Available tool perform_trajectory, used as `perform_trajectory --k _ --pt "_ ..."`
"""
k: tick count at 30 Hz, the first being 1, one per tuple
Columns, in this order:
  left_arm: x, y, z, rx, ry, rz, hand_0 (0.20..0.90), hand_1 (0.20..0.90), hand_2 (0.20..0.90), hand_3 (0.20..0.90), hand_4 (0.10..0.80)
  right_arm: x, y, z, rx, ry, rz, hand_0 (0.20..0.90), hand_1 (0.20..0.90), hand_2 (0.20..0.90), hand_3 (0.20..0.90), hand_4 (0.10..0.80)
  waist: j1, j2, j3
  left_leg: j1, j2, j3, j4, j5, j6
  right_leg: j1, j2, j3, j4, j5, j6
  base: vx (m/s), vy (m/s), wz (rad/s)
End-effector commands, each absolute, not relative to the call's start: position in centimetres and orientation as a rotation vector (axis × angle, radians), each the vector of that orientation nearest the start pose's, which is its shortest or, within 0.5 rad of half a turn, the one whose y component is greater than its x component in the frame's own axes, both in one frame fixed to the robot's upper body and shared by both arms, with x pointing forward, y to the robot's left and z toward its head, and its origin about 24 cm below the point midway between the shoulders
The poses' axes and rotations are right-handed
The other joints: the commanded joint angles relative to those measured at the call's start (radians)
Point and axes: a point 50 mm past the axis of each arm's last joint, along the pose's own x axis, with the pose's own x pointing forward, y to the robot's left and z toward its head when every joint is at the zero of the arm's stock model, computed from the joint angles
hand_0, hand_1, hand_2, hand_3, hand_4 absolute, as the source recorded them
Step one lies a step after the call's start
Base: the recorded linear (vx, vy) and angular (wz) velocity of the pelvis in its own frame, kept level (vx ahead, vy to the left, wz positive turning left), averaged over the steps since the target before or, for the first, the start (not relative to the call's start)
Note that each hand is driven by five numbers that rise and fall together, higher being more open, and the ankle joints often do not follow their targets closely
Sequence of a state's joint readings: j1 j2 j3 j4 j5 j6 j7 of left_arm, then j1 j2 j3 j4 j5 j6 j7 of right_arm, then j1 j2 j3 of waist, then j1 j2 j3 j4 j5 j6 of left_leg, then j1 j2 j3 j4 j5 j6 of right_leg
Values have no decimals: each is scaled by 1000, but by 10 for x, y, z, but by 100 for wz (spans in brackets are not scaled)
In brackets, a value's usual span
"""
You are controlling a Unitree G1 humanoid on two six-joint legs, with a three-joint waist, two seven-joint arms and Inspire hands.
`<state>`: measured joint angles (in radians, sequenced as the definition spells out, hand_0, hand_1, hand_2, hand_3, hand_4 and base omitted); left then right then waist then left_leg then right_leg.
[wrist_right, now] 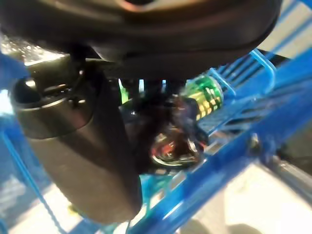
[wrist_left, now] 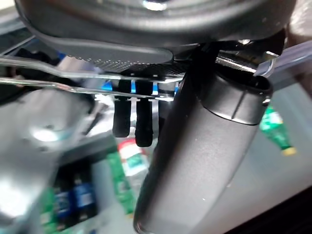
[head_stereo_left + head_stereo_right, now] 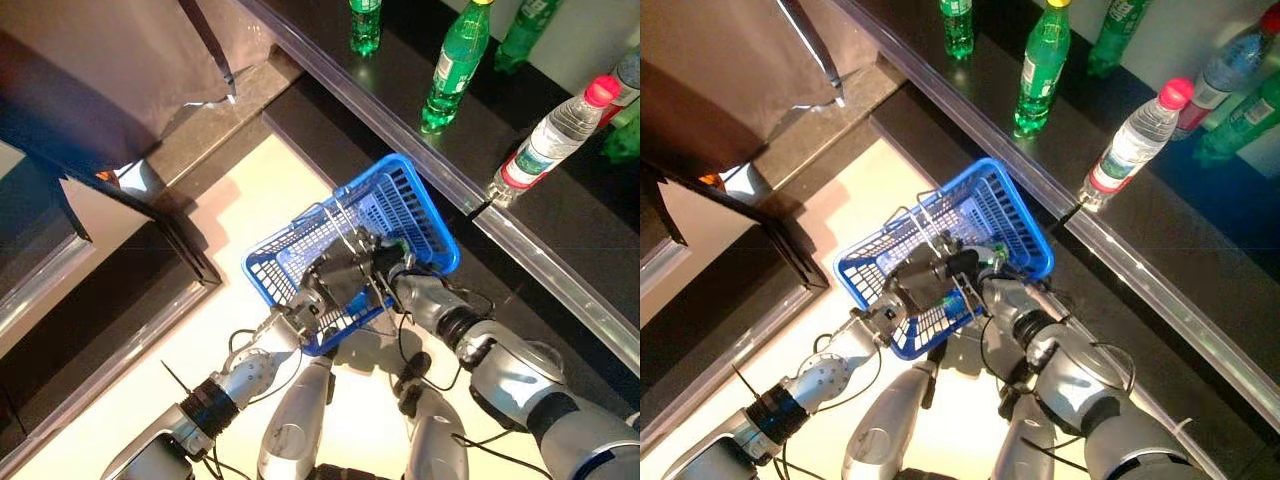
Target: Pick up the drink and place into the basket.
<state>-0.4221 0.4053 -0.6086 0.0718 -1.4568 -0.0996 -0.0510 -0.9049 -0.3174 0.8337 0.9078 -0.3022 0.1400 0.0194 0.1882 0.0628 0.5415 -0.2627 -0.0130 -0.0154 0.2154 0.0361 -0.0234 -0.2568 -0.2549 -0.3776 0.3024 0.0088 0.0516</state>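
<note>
My left hand (image 3: 330, 283) is shut on the thin wire handles (image 2: 73, 73) of the blue basket (image 3: 420, 205) and holds it raised in front of me. My right hand (image 3: 388, 258) reaches down inside the basket from the right. In the right wrist view its fingers (image 1: 163, 122) are open beside a green drink (image 1: 204, 96) with a green label, low inside the basket against the blue mesh wall (image 1: 273, 97). A bit of the green drink shows beside the hand in the right eye view (image 3: 996, 258).
A dark shelf (image 3: 560, 230) with a shiny metal front edge (image 3: 440, 165) runs across the upper right. On it stand green bottles (image 3: 455, 65) and a clear water bottle with a pink cap (image 3: 555, 135). A dark cabinet (image 3: 90, 70) stands at the left.
</note>
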Motion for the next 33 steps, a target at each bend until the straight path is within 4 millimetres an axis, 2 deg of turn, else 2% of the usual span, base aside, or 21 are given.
perform_trajectory --k 1,5,8,16,18,19,20,22,27,28,31,32,33 --pt "229 79 289 -1033 -863 -1109 300 300 300 200 100 386 -73 122 -1208 -120 343 900 900 900 900 800 -16 -21 -98 89 -31 38 -70 -23 18 118 52 31 -36 -38 23 37 -55 -9" --pt "233 109 273 -968 -830 -879 300 300 300 200 100 364 -90 115 -1139 -158 288 900 900 900 900 800 -31 -49 -128 131 -17 36 -117 -21 15 162 67 42 -94 -30 32 47 -57 -9" --pt "236 123 259 -955 -780 -776 300 300 300 200 100 352 -100 112 -1111 -174 257 900 900 900 900 800 -33 -59 -143 150 -11 33 -135 -19 14 184 73 43 -119 -26 36 36 -63 -7" --pt "239 159 195 -958 -563 -491 300 300 300 200 100 320 -139 103 -971 -179 151 900 900 900 900 800 -18 -82 -208 201 2 10 -186 -10 7 252 94 39 -182 -13 43 37 -67 -1" --pt "239 164 176 -925 -478 -413 300 300 300 200 100 311 -148 94 -927 -159 144 900 900 900 900 800 -16 -87 -232 214 6 7 -196 -9 6 268 97 37 -195 -10 46 98 -52 5" --pt "245 167 156 -888 -381 -317 300 300 300 200 100 308 -151 89 -885 -137 167 900 900 900 900 800 -19 -90 -257 227 8 8 -204 -9 5 283 101 40 -206 -9 46 106 -24 7" --pt "246 168 154 -883 -378 -311 300 300 300 200 100 307 -151 88 -883 -135 169 900 900 900 900 800 -19 -90 -259 229 8 9 -205 -9 5 285 102 40 -208 -8 46 122 -2 11" --pt "250 180 133 -807 -321 -197 300 300 300 200 100 299 -156 79 -840 -98 203 900 900 900 900 800 -27 -90 -293 248 12 15 -213 -11 4 302 105 45 -221 -9 47 98 12 5" --pt "243 205 82 -716 -177 8 300 300 300 200 100 278 -158 49 -704 -10 251 900 900 900 900 800 -25 -86 -338 279 21 16 -240 -9 -4 337 114 46 -247 -12 47 33 3 -2" --pt "239 210 67 -724 -122 59 300 300 300 200 100 273 -158 43 -662 6 257 900 900 900 900 800 -25 -87 -347 286 24 16 -248 -6 -6 344 116 45 -253 -11 47 0 0 0" --pt "227 222 33 -670 1 177 300 300 300 200 100 263 -154 37 -472 28 287 900 900 900 900 800 -29 -87 -364 298 29 18 -265 1 -10 358 122 42 -266 -10 46 -1 -10 0" --pt "221 226 19 -657 55 227 300 300 300 200 100 259 -150 35 -344 36 307 900 900 900 900 800 -33 -87 -370 301 30 19 -269 4 -11 361 124 43 -269 -10 45 0 0 0" --pt "213 231 -2 -631 108 280 300 300 300 200 100 250 -144 23 -174 83 338 900 900 900 900 800 -42 -87 -379 308 32 24 -275 6 -14 366 126 44 -273 -11 44 0 0 0"
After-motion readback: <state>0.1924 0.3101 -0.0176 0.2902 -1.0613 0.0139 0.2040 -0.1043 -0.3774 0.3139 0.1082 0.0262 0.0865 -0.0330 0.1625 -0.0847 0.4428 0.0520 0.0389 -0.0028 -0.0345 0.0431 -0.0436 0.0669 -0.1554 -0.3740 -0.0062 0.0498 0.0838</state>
